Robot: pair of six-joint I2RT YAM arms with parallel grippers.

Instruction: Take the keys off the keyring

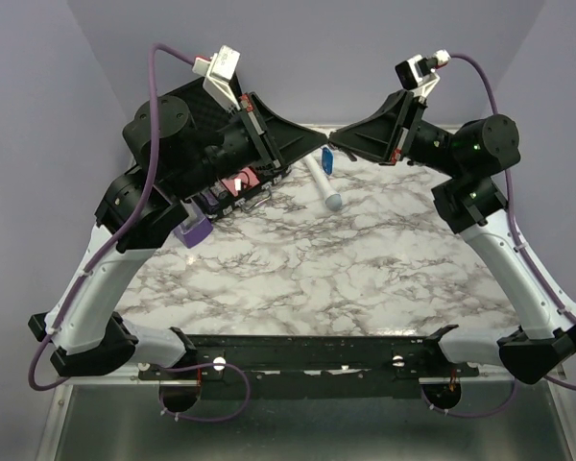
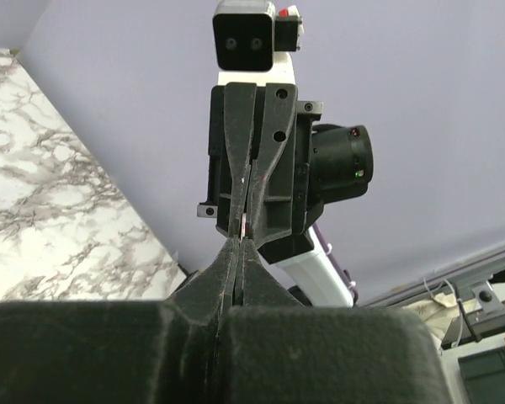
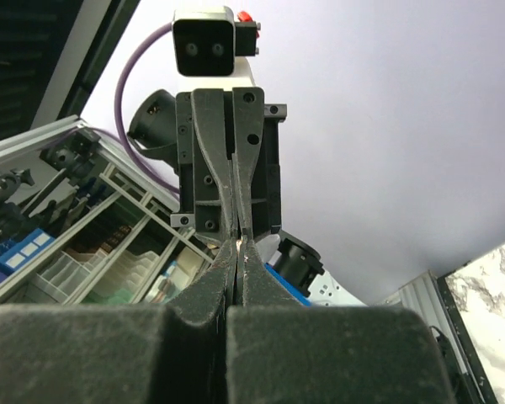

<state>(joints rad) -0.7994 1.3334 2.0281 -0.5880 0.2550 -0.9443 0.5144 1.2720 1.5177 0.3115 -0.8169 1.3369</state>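
Two arms reach over the far edge of the marble table (image 1: pixel 365 279), their tips meeting nose to nose. Furthest left, the purple metronome (image 1: pixel 194 230) sits beside the left arm, with a pink object (image 1: pixel 240 181) just to its right. The left gripper (image 2: pixel 239 257) has its fingers pressed together with no gap. A tiny pale glint shows where they meet the other tips, but I cannot tell what it is. The blue keyring (image 1: pixel 327 161) sits right under that meeting point in the top view. I cannot tell whether either arm has hold of it, and I cannot make out any key. A white wand (image 1: pixel 323 182) lies just beside it. The right gripper (image 3: pixel 237 261) is likewise fully closed.
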